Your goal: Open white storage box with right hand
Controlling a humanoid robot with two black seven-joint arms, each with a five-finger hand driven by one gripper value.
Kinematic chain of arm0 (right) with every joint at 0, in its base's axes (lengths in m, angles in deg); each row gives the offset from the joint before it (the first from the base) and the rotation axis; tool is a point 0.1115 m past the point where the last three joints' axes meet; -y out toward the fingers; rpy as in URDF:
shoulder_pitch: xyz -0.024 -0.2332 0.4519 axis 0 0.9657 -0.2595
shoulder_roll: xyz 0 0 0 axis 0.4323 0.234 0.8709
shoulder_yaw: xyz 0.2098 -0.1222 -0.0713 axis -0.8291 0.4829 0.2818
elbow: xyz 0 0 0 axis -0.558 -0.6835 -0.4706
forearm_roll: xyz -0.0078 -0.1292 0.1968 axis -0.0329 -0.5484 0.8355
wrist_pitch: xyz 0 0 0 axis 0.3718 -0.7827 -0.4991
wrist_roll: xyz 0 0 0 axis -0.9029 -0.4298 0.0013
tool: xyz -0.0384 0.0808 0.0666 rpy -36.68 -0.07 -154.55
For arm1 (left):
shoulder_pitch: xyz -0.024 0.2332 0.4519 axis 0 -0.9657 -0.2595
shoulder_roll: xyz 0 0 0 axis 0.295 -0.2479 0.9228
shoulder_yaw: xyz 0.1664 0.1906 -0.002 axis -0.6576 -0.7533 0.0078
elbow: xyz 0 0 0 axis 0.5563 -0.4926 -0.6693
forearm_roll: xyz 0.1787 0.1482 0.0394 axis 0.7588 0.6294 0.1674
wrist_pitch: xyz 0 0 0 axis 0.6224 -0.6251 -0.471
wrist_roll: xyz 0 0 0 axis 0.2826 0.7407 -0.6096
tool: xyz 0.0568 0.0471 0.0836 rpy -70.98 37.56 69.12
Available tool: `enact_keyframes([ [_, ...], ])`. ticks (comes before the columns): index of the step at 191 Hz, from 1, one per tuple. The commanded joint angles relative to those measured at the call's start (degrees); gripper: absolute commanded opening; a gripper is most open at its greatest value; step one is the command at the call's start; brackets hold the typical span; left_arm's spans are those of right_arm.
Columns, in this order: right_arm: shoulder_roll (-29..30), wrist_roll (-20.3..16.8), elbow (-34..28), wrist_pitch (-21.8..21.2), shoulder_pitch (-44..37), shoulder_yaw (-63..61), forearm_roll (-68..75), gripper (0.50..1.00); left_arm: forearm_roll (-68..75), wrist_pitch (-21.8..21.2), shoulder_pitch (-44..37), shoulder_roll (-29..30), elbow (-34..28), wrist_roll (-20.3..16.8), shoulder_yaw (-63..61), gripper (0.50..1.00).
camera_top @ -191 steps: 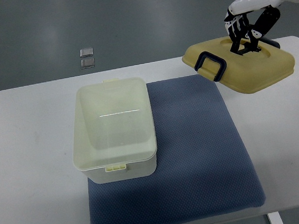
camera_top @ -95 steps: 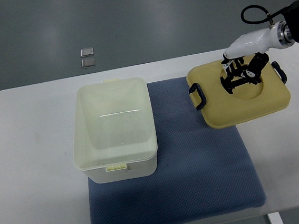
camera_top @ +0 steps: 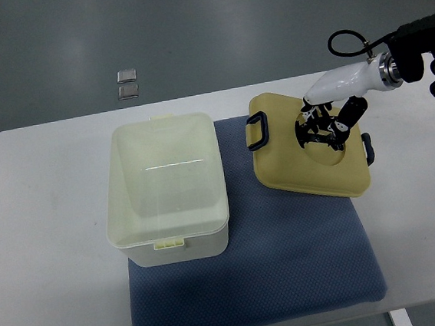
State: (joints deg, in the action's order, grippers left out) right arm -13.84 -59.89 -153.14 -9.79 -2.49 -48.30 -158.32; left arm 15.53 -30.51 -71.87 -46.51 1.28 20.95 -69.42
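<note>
Top view: your right hand point(camera_top: 323, 127) came in from the rt edge, fingers gripping the middle of the yellow lid point(camera_top: 309, 156), which lay on the blue mat point(camera_top: 288, 256). White storage box point(camera_top: 166, 185) sat lidless, well to the hand's left.

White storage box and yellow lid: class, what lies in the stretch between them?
In the top view, only bare blue mat separates the white storage box from the yellow lid, which the right hand grips.
</note>
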Motion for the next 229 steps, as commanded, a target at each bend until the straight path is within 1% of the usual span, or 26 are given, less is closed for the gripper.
enact_keyframes([
  [1, 1.22, -0.08, -0.02, 0.37, 0.78, 0.01, -0.03, 0.500, 0.01, 0.00, 0.00, 0.00, -0.05, 0.00, 0.00, 1.000],
  [82, 5.18, 0.01, -0.37, 1.16, 1.14, -0.87, 0.85, 0.500, 0.01, 0.00, 0.00, 0.00, -0.05, 0.00, 0.00, 1.000],
  [102, 6.49, -0.08, -0.37, 2.83, 2.01, -0.96, 0.94, 0.500, 0.01, 0.00, 0.00, 0.00, -0.05, 0.00, 0.00, 1.000],
  [134, 8.17, -0.08, -0.37, 3.27, 3.16, -0.96, 0.94, 0.500, 0.01, 0.00, 0.00, 0.00, -0.05, 0.00, 0.00, 1.000],
  [167, 9.75, -0.60, -0.19, 4.68, 4.30, -1.04, 0.94, 0.500, 0.01, 0.00, 0.00, 0.00, -0.05, 0.00, 0.00, 1.000],
  [193, 9.84, -0.69, 0.33, 5.21, 4.56, -1.04, 0.94, 0.500, 0.01, 0.00, 0.00, 0.00, -0.05, 0.00, 0.00, 1.000],
  [194, 9.84, -0.69, 0.33, 5.21, 4.56, -1.04, 0.94, 0.557, 0.01, 0.00, 0.00, 0.00, -0.05, 0.00, 0.00, 1.000],
  [195, 9.84, -0.69, 0.33, 5.21, 4.56, -1.04, 0.94, 0.558, 0.01, 0.00, 0.00, 0.00, -0.05, 0.00, 0.00, 1.000],
  [196, 9.84, -0.78, 0.42, 5.29, 4.65, -1.13, 1.03, 0.667, 0.01, 0.00, 0.00, 0.00, -0.05, 0.00, 0.00, 1.000],
  [197, 9.84, -0.78, 0.42, 5.30, 4.65, -1.13, 1.03, 0.668, 0.01, 0.00, 0.00, 0.00, -0.05, 0.00, 0.00, 1.000],
  [198, 9.84, -0.78, 0.42, 5.30, 4.65, -1.13, 1.03, 0.753, 0.01, 0.00, 0.00, 0.00, -0.05, 0.00, 0.00, 1.000],
  [199, 9.84, -0.78, 0.42, 5.30, 4.65, -1.13, 1.03, 0.754, 0.01, 0.00, 0.00, 0.00, -0.05, 0.00, 0.00, 1.000],
  [200, 9.84, -0.78, 0.42, 5.30, 4.65, -1.13, 1.03, 0.833, 0.01, 0.00, 0.00, 0.00, -0.05, 0.00, 0.00, 1.000],
  [201, 9.84, -0.78, 0.42, 5.30, 4.65, -1.13, 1.03, 0.834, 0.01, 0.00, 0.00, 0.00, -0.05, 0.00, 0.00, 1.000],
  [202, 9.75, -0.87, 0.51, 5.30, 4.74, -1.13, 1.03, 0.882, 0.01, 0.00, 0.00, 0.00, -0.05, 0.00, 0.00, 1.000],
  [203, 9.75, -0.87, 0.51, 5.30, 4.74, -1.13, 1.03, 0.883, 0.01, 0.00, 0.00, 0.00, -0.05, 0.00, 0.00, 1.000],
  [204, 9.75, -0.87, 0.51, 5.21, 4.74, -1.13, 1.11, 0.899, 0.01, 0.00, 0.00, 0.00, -0.05, 0.00, 0.00, 1.000],
  [222, 9.66, -0.87, 0.69, 4.94, 4.83, -1.13, 1.20, 0.921, 0.01, 0.00, 0.00, 0.00, -0.05, 0.00, 0.00, 1.000],
  [229, 9.57, -0.87, 0.69, 4.86, 4.83, -1.13, 1.20, 0.921, 0.01, 0.00, 0.00, 0.00, -0.05, 0.00, 0.00, 1.000],
])
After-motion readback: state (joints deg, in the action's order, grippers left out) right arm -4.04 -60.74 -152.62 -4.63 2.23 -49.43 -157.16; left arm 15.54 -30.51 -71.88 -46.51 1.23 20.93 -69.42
